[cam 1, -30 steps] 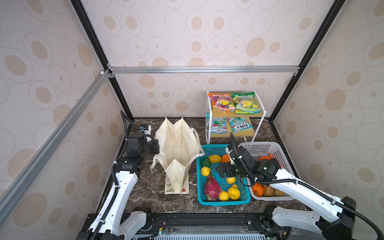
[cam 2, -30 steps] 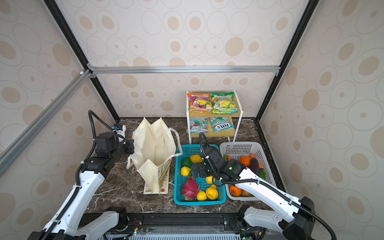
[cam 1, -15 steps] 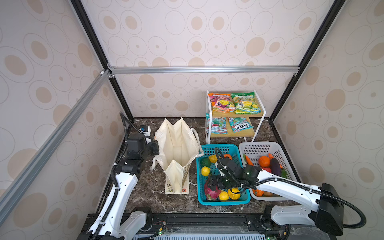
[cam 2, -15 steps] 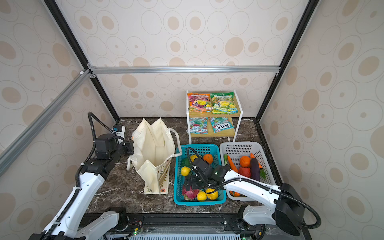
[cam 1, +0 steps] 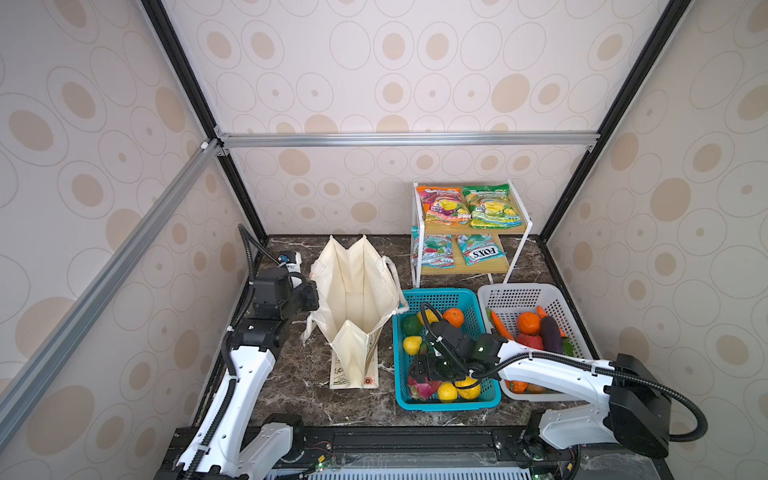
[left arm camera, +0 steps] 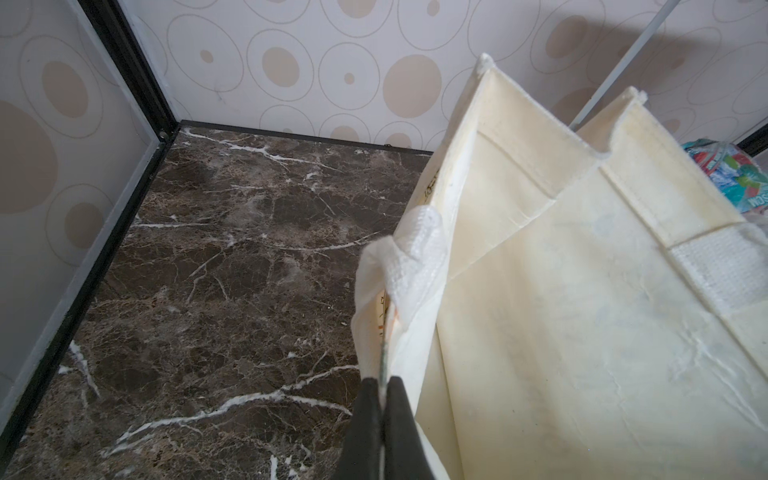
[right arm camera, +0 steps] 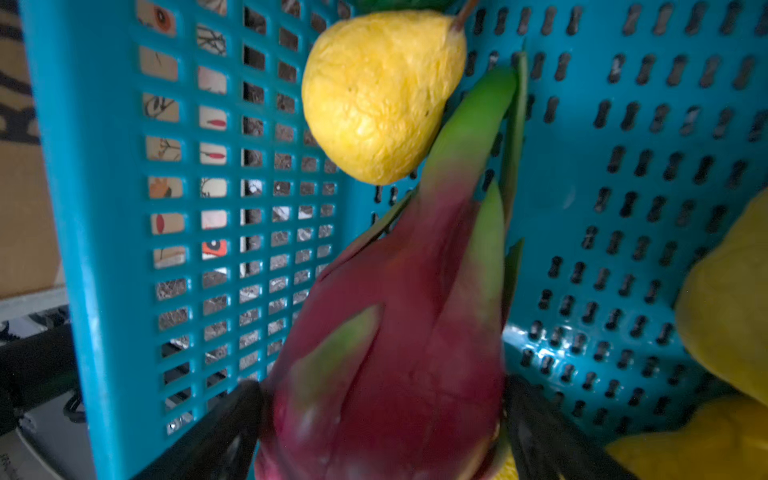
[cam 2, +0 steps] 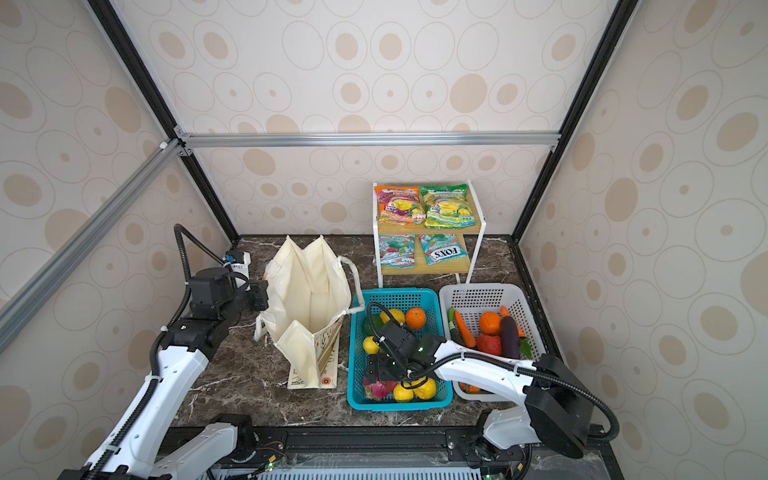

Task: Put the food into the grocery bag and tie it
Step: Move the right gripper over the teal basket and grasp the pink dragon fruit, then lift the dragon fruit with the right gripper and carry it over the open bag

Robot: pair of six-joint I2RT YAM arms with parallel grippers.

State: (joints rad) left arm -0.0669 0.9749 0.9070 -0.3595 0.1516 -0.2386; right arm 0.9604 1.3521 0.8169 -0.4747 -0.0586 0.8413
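In both top views my right arm hid most of the dragon fruit (cam 1: 420, 390). Only its pink end showed, at the near end of the blue basket (cam 1: 440, 293) beside some yellow fruit (cam 1: 447, 392). The right claw (cam 1: 428, 368) was a dark lump over it, and I could not read its jaws. The bag (cam 1: 357, 291) stood open just left of the basket, plain cream inside, with the left claw (cam 1: 311, 297) at its left rim.

In the left wrist view the claw's body was cut off. Its two black fingers (left arm camera: 365, 419) were clenched on a thin edge of the bag's cloth.

The right wrist view was blurred. The dragon fruit lay in the basket, magenta with green-tipped scales. A black finger stood against each side of it, both cut off by the frame. I could not tell whether they had clamped.
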